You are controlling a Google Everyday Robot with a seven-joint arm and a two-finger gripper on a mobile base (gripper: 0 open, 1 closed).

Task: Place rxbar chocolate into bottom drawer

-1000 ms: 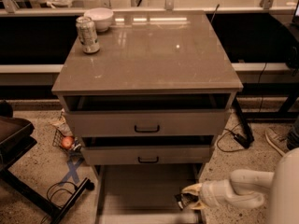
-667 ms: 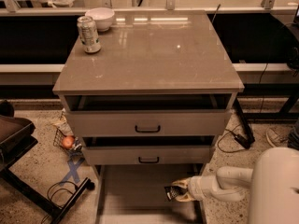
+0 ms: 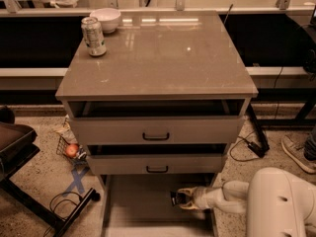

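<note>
Fingers point(image 3: 187, 191) of the gripper point(image 3: 179, 199) close on one end of the flat black snack bar point(image 3: 173, 198); both sit above the smooth, pale floor of the bottom drawer point(image 3: 138, 202).

Flat grey-brown cabinet top point(image 3: 163, 58) had a silver-green soda can point(image 3: 94, 36) standing at its back left corner, w/ a small white bowl point(image 3: 106, 19) just behind. The gripper point(image 3: 183, 199) was low over the bottom drawer point(image 3: 138, 206), right side.

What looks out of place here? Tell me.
Both upper drawers stand ajar. Left of the cabinet, a reddish ball lies in a wire basket. The end effector holds the bar over the bottom drawer.
</note>
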